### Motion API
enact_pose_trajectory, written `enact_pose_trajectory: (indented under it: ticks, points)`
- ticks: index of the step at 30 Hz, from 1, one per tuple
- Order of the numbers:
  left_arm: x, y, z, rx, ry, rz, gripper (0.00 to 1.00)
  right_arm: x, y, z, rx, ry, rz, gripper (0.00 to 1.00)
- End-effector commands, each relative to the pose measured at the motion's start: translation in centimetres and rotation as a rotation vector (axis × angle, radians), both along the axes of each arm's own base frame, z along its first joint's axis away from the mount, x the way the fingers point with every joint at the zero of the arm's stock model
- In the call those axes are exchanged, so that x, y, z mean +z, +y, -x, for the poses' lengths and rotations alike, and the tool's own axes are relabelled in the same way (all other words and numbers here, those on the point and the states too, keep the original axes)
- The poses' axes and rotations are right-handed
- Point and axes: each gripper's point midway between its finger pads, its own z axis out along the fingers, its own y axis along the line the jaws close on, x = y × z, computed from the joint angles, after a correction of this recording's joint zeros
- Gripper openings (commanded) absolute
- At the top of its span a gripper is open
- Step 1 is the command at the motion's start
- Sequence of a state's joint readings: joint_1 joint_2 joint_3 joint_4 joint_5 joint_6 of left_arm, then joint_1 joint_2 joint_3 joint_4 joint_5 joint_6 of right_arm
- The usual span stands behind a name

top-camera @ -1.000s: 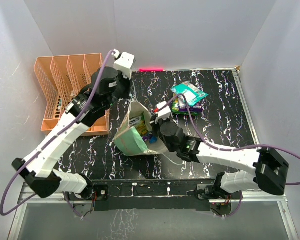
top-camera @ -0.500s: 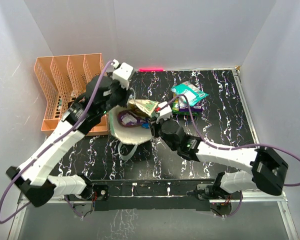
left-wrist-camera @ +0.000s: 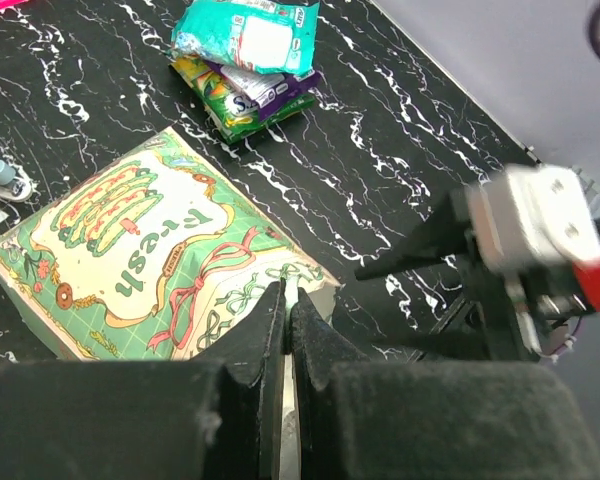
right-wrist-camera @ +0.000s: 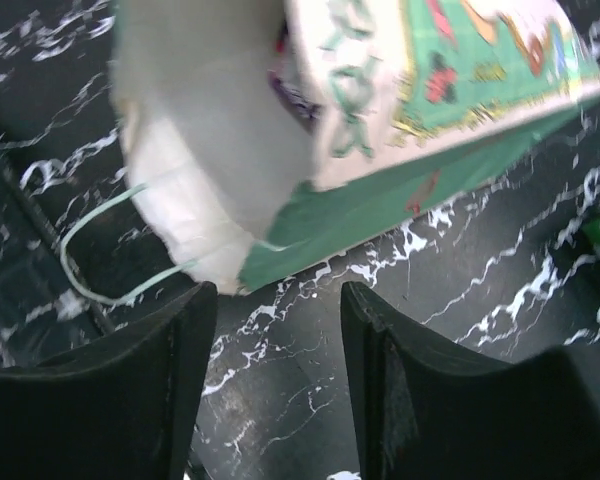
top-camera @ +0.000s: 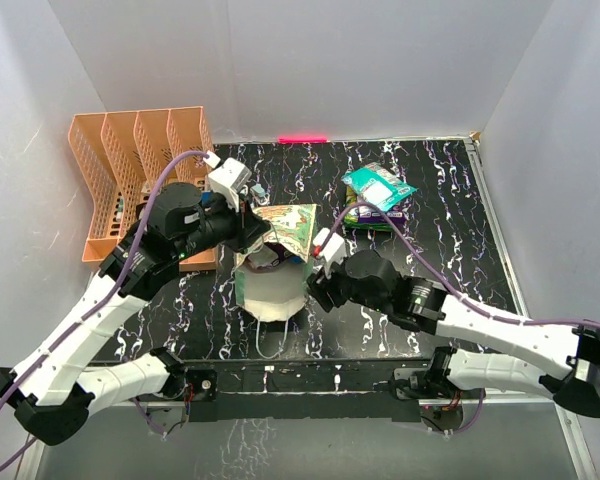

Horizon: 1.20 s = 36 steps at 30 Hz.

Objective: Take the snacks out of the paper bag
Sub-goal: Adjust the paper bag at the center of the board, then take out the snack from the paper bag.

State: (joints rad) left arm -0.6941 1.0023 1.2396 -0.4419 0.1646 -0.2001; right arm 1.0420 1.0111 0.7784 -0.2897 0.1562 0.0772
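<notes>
The paper bag (top-camera: 280, 235) hangs tipped, its printed face (left-wrist-camera: 140, 255) up and its white mouth (right-wrist-camera: 210, 130) turned toward the near edge. My left gripper (top-camera: 252, 232) is shut on one of the bag's string handles. A purple snack (top-camera: 264, 258) peeks from the mouth, and shows again in the right wrist view as a purple packet (right-wrist-camera: 295, 95). Out on the table lie a teal packet (top-camera: 378, 187) on top of a purple-and-green one (top-camera: 365, 213). My right gripper (right-wrist-camera: 275, 335) stands open just below the bag's mouth, nothing between its fingers.
An orange file rack (top-camera: 130, 170) stands at the back left, close behind the left arm. A pink strip (top-camera: 302, 139) lies at the table's far edge. The bag's other string handle (right-wrist-camera: 100, 270) dangles by the right gripper's left finger. White walls close in on three sides.
The left gripper has swung the bag over so its mouth faces the near edge. The right gripper has opened, let go of the bag and drawn back toward me.
</notes>
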Motion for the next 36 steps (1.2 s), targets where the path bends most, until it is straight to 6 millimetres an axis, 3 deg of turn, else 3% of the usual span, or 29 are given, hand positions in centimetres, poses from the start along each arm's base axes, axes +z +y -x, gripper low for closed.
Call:
enact_pose_trajectory:
  ticks: [1,4,6,9,14,17,23,36]
  points:
    - [2.1,-0.6,0.3,-0.017,0.019,0.042,0.00,5.2,1.7,3.3,0.330,-0.255,0.038,0.57]
    - [2.7,-1.1,0.2,-0.018,0.037,0.066,0.00,7.5,3.4,6.2,0.509,-0.433,0.044,0.58]
    - [3.2,-1.4,0.3,-0.034,0.037,0.086,0.00,8.4,4.7,8.1,0.608,-0.545,0.031,0.64]
    - [3.8,-2.1,0.6,-0.067,0.037,0.111,0.00,7.6,6.9,8.9,0.692,-0.659,0.060,0.69]
    - [3.9,-2.2,0.4,-0.073,0.037,0.101,0.00,5.9,9.3,3.4,0.510,-0.799,0.177,0.65]
    - [4.1,-2.4,0.6,-0.089,0.031,0.109,0.00,5.2,10.1,0.6,0.506,-0.793,0.219,0.61]
    - [4.4,-2.1,1.2,-0.102,0.009,0.115,0.00,0.7,8.9,-4.3,0.528,-0.755,0.340,0.60]
    - [5.4,-2.8,2.1,-0.166,0.002,0.159,0.00,-3.9,10.2,-8.8,0.530,-0.780,0.400,0.62]
